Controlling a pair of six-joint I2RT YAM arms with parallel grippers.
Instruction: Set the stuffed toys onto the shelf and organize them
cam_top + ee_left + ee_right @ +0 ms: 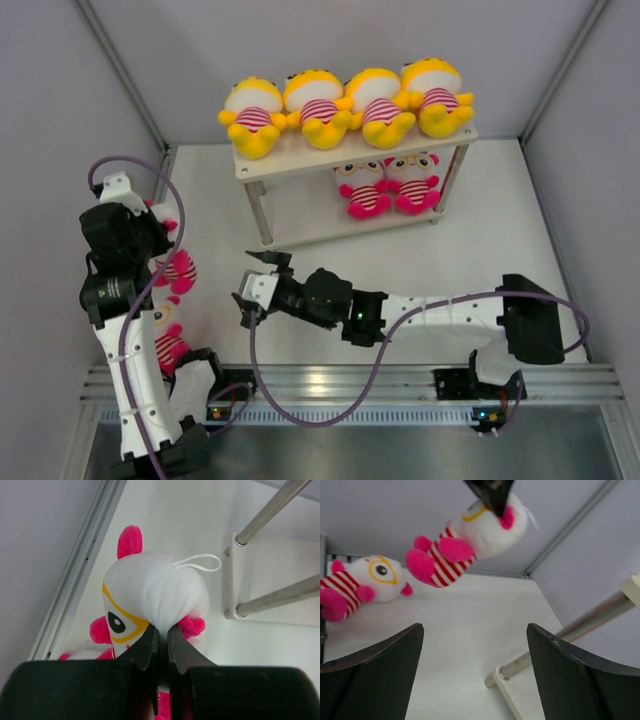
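Now the left tool (pixel 161 635) is clamped on the white head of a pink doll (pixel 155 587), hanging it above the counter (pixel 450 630) left of the shelf (pixel 290 162), so the carry step looks to be in hand. With yellow dolls (pixel 318 108) filling the top board and two pink dolls (pixel 365 188) at the right of the lower tier (pixel 305 215), the next move probably calls for a handover to the right tool, for that tier's bare left half. The right tool (pixel 472 630) gapes empty, and another pink doll (pixel 370 577) lies on the counter.

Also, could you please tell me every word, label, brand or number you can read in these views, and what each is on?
No text can be read anywhere: none on the stuffed toys, the pink toy in the left claw, or the shelf.
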